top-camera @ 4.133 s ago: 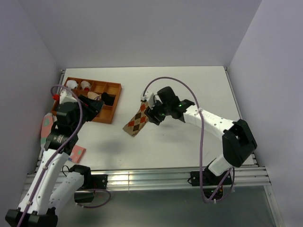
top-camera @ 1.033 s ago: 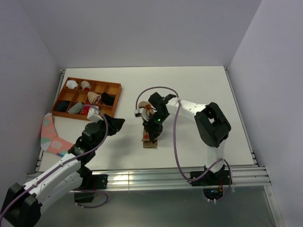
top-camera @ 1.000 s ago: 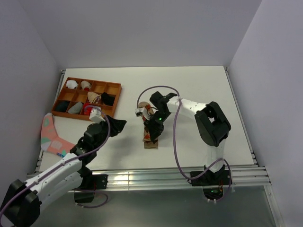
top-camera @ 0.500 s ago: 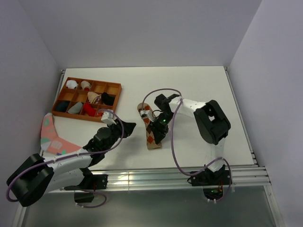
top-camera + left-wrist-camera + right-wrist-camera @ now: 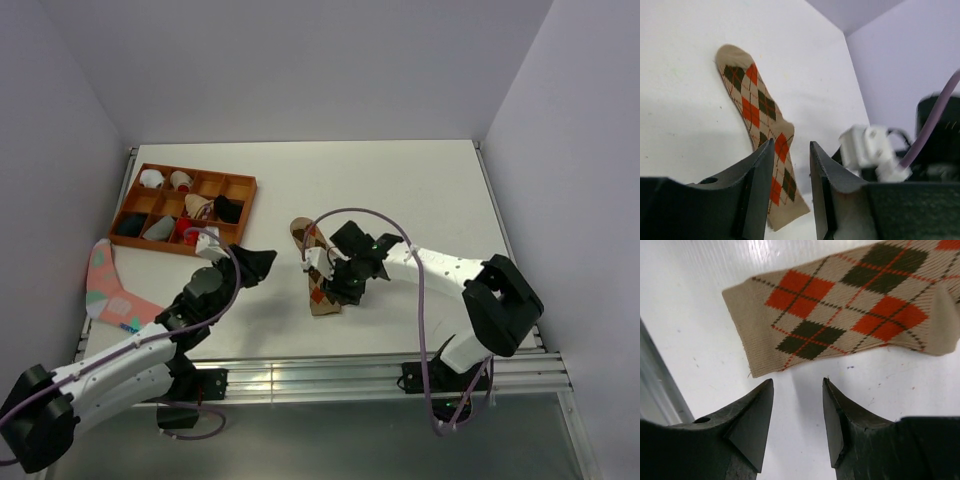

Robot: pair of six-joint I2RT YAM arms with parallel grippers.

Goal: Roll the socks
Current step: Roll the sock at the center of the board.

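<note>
The tan argyle sock (image 5: 314, 267) lies flat and stretched out on the white table (image 5: 420, 200), toe far, cuff near. My right gripper (image 5: 343, 288) hovers open just off its cuff end, with only bare table between its fingers in the right wrist view, where the sock (image 5: 840, 305) fills the top and the gripper (image 5: 797, 381) sits below it. My left gripper (image 5: 262, 261) is open and empty to the sock's left; its wrist view shows the sock (image 5: 760, 115) beyond the gripper (image 5: 791, 145). A red sock (image 5: 184, 232) sits in the tray.
An orange compartment tray (image 5: 240, 182) holding several small rolled items stands at the back left. A pink sock (image 5: 105, 285) with teal and white markings lies at the table's left edge. The metal rail (image 5: 300, 375) runs along the near edge.
My right gripper opened and let go of the argyle sock, which went from bunched up to flat. The right arm drew back rightward. The left gripper moved closer to the sock.
</note>
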